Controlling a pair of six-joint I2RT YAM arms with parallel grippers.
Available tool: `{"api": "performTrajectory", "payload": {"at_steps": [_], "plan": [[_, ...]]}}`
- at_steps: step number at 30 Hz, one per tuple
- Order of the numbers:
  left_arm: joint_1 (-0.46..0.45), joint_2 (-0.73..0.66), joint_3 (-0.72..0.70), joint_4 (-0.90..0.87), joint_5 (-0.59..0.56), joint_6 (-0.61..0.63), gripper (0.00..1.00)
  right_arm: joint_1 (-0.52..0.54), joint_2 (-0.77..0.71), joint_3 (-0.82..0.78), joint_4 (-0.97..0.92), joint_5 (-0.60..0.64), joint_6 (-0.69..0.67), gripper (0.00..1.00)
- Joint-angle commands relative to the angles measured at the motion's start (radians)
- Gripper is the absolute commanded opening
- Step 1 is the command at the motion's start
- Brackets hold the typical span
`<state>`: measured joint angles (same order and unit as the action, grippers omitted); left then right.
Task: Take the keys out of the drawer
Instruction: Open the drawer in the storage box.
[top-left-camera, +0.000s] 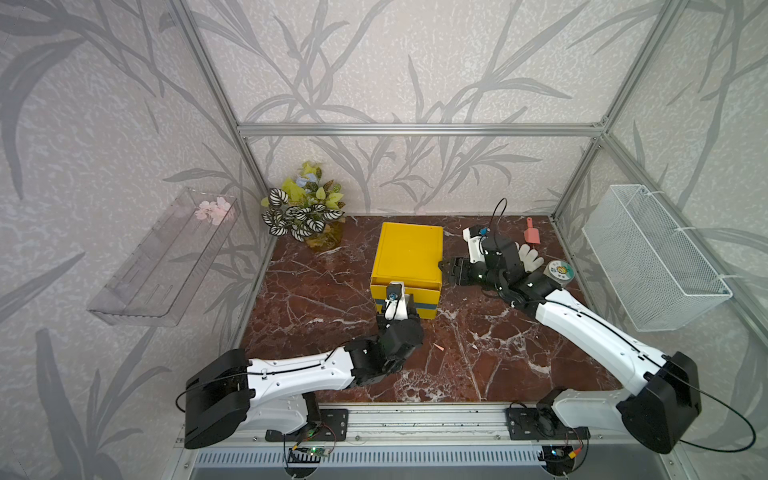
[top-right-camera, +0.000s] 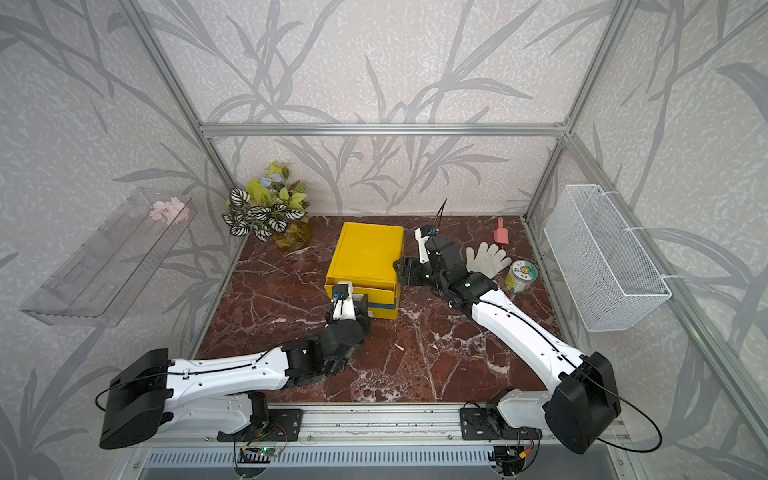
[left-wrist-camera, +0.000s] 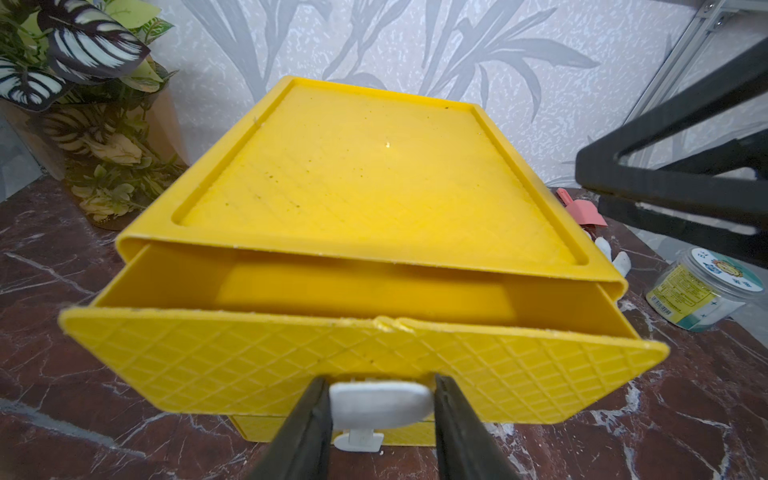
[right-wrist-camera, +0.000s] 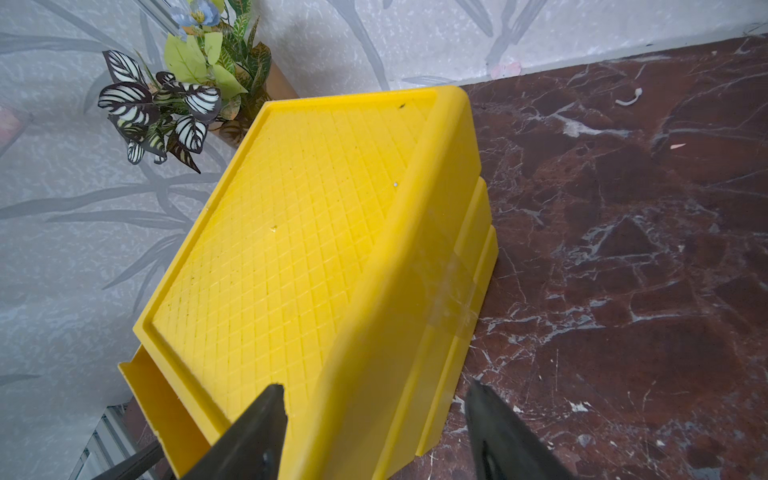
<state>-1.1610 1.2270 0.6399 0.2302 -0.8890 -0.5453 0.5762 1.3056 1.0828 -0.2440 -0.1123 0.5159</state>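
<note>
Left gripper (left-wrist-camera: 381, 390) clamped on the white handle (left-wrist-camera: 380, 406) of the drawer (left-wrist-camera: 249, 357), partly open just beyond it

Left arm (top-left-camera: 299, 370) and right arm (top-left-camera: 598, 332): white shells, black joints and bases, thin black cables, small screws; black tapered fingers (left-wrist-camera: 307, 436).

Matt yellow plastic drawer unit (left-wrist-camera: 353, 174), diamond-embossed, sits on a glossy, veined marble-look tabletop (top-left-camera: 478, 353).

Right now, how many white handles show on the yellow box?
2. Top handle, on the part-open top drawer, gripped by the left pincer; lower handle just below, on the lower drawer. More may be hidden.
</note>
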Motion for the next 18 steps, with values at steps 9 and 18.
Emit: {"api": "performTrajectory", "payload": {"at_steps": [9,18], "plan": [[-0.089,-0.078,-0.048,-0.107,-0.100,-0.108,0.41,0.007,-0.055,0.001,-0.024,0.015,0.003,0.71],[-0.170,-0.109,-0.074,-0.157,-0.173,-0.167,0.41,0.017,-0.069,0.000,-0.045,0.023,0.007,0.70]]}}
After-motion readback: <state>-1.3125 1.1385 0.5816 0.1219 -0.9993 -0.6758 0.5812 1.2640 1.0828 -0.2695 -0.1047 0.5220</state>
